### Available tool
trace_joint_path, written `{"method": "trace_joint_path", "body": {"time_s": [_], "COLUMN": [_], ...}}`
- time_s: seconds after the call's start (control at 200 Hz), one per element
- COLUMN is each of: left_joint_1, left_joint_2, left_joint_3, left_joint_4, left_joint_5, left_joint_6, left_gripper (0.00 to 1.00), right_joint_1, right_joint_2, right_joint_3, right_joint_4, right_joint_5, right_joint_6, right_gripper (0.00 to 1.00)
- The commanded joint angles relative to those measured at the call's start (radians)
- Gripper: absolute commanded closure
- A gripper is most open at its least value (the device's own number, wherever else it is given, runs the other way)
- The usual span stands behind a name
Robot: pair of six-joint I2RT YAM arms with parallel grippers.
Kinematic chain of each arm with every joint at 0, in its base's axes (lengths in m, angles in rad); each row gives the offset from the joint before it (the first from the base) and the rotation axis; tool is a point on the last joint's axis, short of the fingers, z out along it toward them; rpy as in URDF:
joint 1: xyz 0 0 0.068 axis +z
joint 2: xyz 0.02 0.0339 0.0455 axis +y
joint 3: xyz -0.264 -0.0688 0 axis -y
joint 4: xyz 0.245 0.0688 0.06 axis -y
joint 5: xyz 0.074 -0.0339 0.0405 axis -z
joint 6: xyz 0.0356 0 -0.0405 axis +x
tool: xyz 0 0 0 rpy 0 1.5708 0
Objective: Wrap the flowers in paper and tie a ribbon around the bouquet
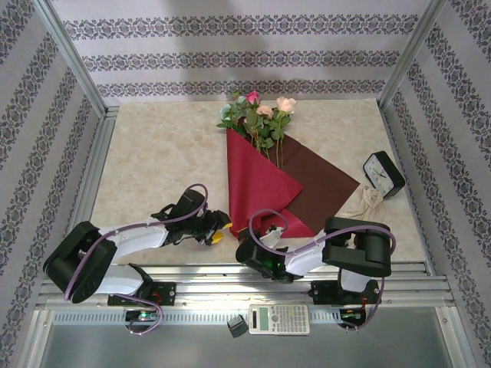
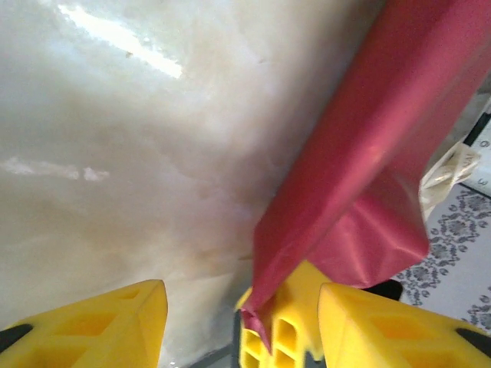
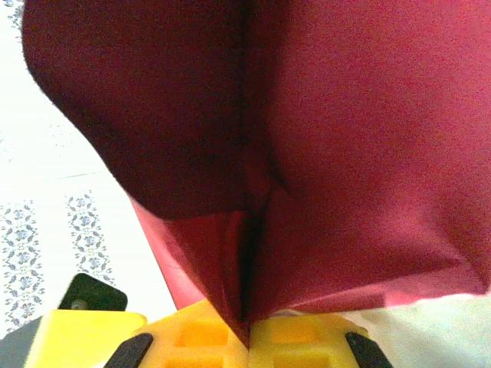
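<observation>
Wrapping is under way. The paper (image 1: pixel 253 184) lies mid-table, its left flap folded over the flowers (image 1: pixel 261 119), whose blooms point at the far edge. The right gripper (image 1: pixel 259 230) pinches the paper's near tip, and the left gripper (image 1: pixel 221 224) hangs spread just beside it. Next, I judge, the flat right flap must fold across. The ribbon (image 1: pixel 367 203) lies near the right edge.

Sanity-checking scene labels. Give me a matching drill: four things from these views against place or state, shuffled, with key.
1 flowers
2 clock
3 calculator
4 right end effector

A on the near frame
B shut on the paper at its near tip
C far end of the table
D by the table's right edge

Pairs: 1-C, 2-D, 3-A, 4-B
</observation>
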Motion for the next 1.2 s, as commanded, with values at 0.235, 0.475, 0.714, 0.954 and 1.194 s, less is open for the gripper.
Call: {"method": "trace_joint_path", "body": {"time_s": [0.235,0.475,0.714,0.954,1.194], "left_joint_1": [0.004,0.01,0.041,0.056,0.087], "left_joint_2": [0.16,0.243,0.248,0.318,0.37], "left_joint_3": [0.04,0.052,0.058,0.1,0.162], "left_joint_4": [0.259,0.35,0.377,0.397,0.371], "left_joint_5": [0.054,0.036,0.002,0.012,-0.001], "left_joint_6": [0.062,0.06,0.074,0.11,0.147], "left_gripper": [0.52,1.0,0.74,0.59,0.99], "right_joint_1": [-0.014,-0.021,-0.039,-0.076,-0.113], "right_joint_2": [-0.016,-0.053,-0.104,-0.184,-0.232], "right_joint_3": [0.013,-0.003,-0.013,-0.034,-0.047], "right_joint_4": [-0.019,-0.047,-0.095,-0.148,-0.21], "right_joint_5": [-0.015,-0.036,-0.114,-0.163,-0.228], "right_joint_6": [0.329,0.325,0.304,0.26,0.216], "right_gripper": [1.0,1.0,1.0,1.0,1.0]}}
